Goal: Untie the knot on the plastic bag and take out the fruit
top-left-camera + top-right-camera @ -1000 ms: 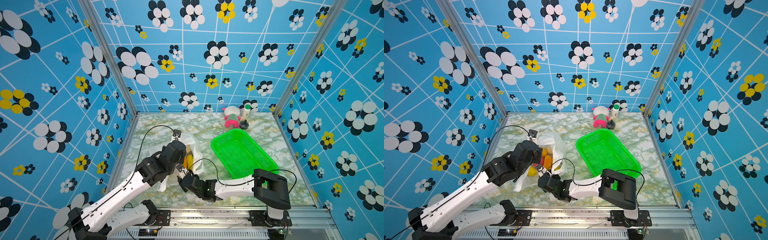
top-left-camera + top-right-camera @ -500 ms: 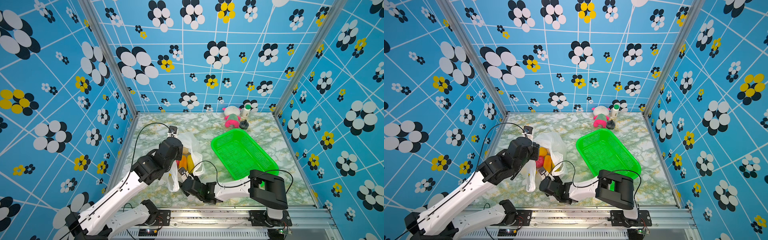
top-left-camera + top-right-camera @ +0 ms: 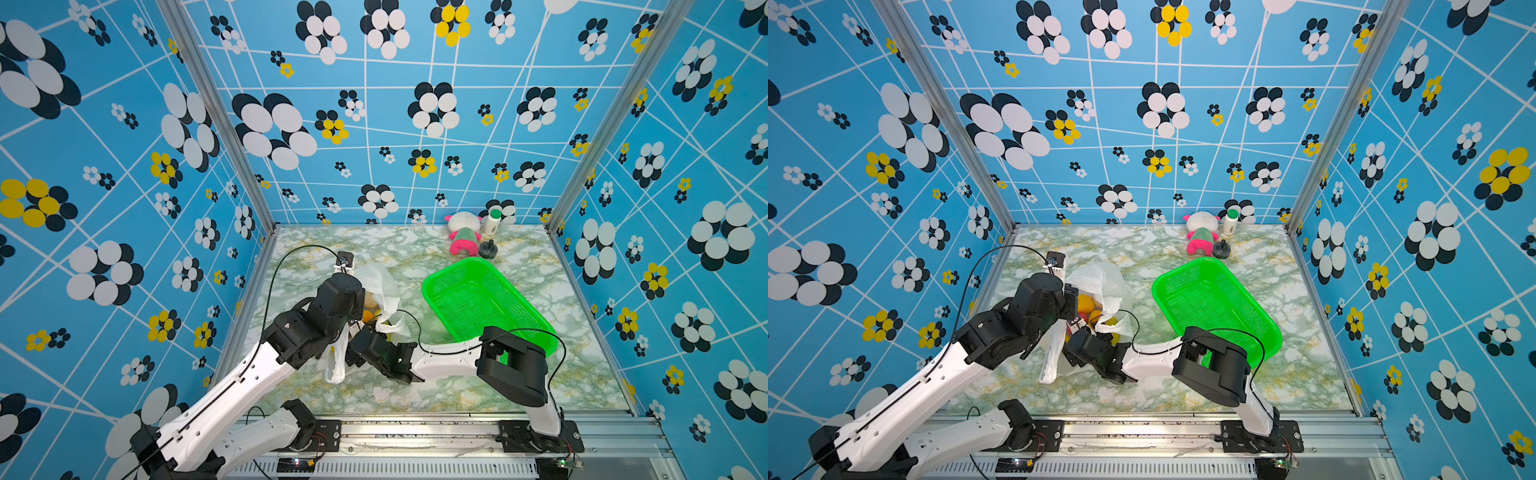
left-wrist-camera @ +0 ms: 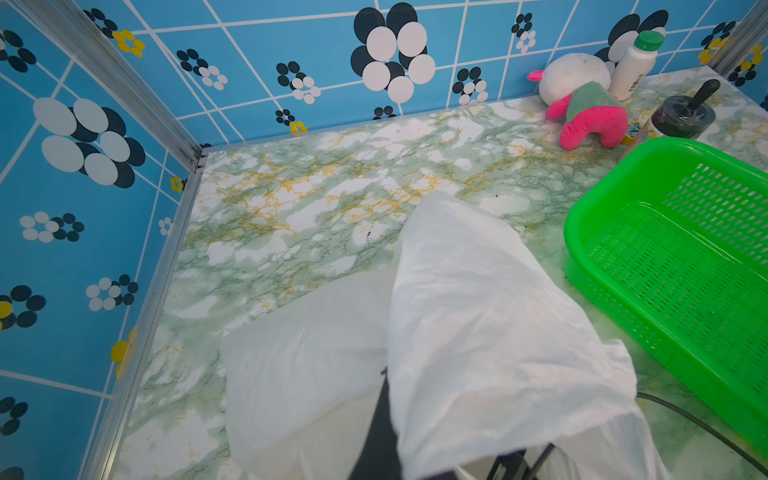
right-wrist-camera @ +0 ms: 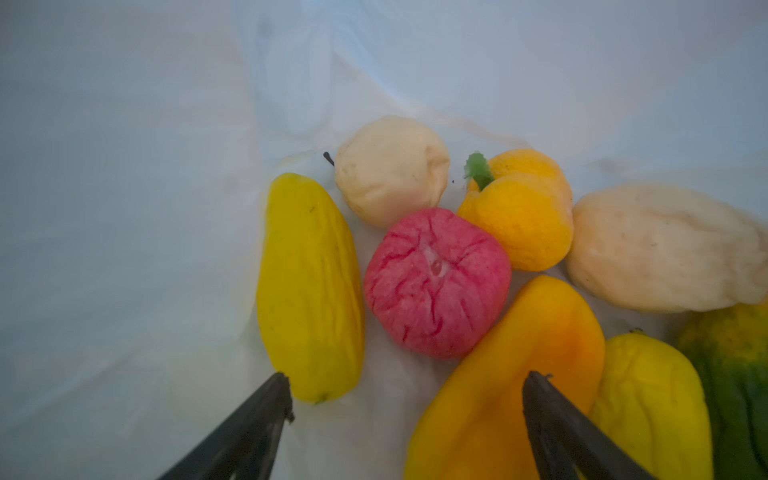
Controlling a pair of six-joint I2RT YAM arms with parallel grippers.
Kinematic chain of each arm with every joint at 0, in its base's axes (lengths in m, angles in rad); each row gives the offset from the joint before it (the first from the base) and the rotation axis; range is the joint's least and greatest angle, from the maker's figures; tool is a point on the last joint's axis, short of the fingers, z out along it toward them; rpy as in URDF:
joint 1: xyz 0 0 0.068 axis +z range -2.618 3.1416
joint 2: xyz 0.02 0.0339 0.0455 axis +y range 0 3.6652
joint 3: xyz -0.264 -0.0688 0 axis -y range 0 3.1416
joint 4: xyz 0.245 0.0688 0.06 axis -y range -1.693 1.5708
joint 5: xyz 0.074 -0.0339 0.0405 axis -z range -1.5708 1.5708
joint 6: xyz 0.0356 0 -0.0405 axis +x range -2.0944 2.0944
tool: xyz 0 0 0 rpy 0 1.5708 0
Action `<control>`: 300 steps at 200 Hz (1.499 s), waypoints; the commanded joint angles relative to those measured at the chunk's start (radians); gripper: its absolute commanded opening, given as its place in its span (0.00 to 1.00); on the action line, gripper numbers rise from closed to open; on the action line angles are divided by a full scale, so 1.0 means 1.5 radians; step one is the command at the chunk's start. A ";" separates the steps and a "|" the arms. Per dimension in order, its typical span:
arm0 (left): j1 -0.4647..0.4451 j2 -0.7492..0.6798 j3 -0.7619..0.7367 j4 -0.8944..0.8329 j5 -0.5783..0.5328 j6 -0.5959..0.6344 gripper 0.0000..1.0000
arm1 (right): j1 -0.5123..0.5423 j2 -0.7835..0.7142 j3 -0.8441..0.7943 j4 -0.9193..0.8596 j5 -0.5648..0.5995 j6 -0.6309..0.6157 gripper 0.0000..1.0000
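We logged the left gripper [image 4: 379,401] closed tight on the film of the plastic bag [image 3: 380,286], holding it up. The film draped over the fingers in the left wrist view, so only a dark sliver of them showed. A handle strip [image 3: 334,365] hung loose just below that gripper in both top views.

The bag sat right against the left gripper. Its long axis ran from the far side toward the near rail, and its mouth faced the right gripper [image 5: 405,388]. That gripper was inside the mouth with jaws spread wide, gripping nothing.

The fruit [image 3: 1087,302] lay clustered just ahead of it.
- A yellow oblong fruit [image 5: 309,286] had its near tip just beside one fingertip, long axis pointing away from the gripper.
- The red-pink ball [image 5: 436,282] sat ahead of the gap between the jaws, dimple toward the camera.
- A beige fruit [image 5: 390,170] lay beyond the ball.
- The pepper-shaped piece [image 5: 519,212] also lay beyond it, green stem pointing away from the gripper.
- An orange oblong fruit [image 5: 511,374] lay behind the other fingertip, long axis slanting away from the jaws.

The green basket [image 3: 440,282] lay apart from the right gripper, on its right, long axis diagonal. The plush toy [image 3: 463,235] lay just beyond it.
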 commanded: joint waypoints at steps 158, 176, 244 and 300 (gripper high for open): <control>0.007 -0.017 0.005 0.001 0.016 0.007 0.00 | -0.033 0.071 0.083 -0.068 -0.057 -0.019 0.45; 0.008 -0.015 0.007 0.001 0.015 0.008 0.00 | -0.033 0.034 0.068 -0.066 -0.060 -0.019 0.42; 0.010 -0.003 0.006 0.009 0.018 0.011 0.00 | -0.029 -0.068 0.000 -0.030 -0.096 -0.027 0.34; 0.011 -0.005 -0.001 0.010 0.016 0.010 0.00 | -0.027 -0.086 -0.017 -0.029 -0.079 -0.026 0.42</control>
